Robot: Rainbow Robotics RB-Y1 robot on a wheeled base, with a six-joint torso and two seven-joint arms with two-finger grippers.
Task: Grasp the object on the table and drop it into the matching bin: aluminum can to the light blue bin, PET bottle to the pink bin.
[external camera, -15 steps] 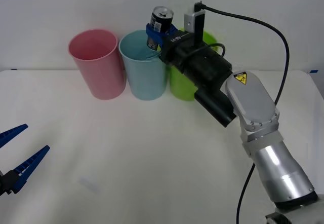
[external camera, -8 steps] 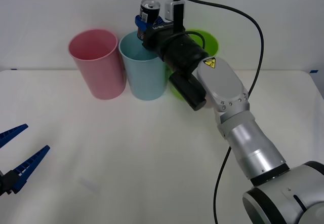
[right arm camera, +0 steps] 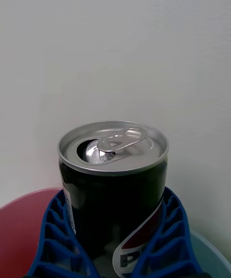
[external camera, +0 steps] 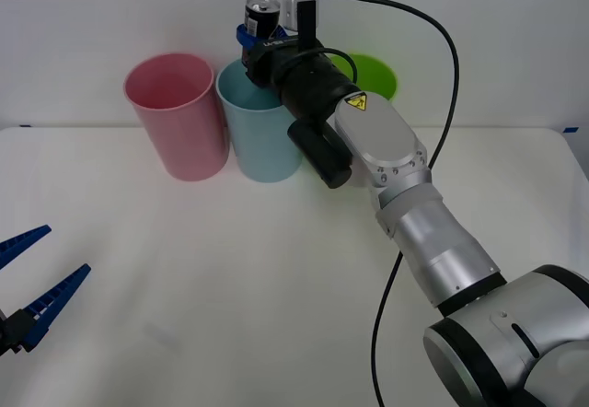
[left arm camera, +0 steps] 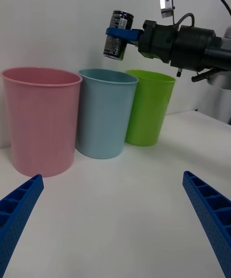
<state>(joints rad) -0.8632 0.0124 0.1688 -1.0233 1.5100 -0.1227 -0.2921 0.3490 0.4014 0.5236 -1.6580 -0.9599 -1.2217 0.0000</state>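
Jaws of the right gripper [external camera: 255, 39] clamp the aluminum can [external camera: 260, 17] above the light blue bin [external camera: 262, 122]; left gripper [external camera: 28, 283] gapes wide.

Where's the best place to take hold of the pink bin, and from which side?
Grip the pink bin by its rim wall, coming straight down from above with one finger inside the open mouth. It tapers toward its base, and the blue bin stands tight against its right, so a side pinch would likely slip or collide. The open left hand is free; the right hand holds the can.
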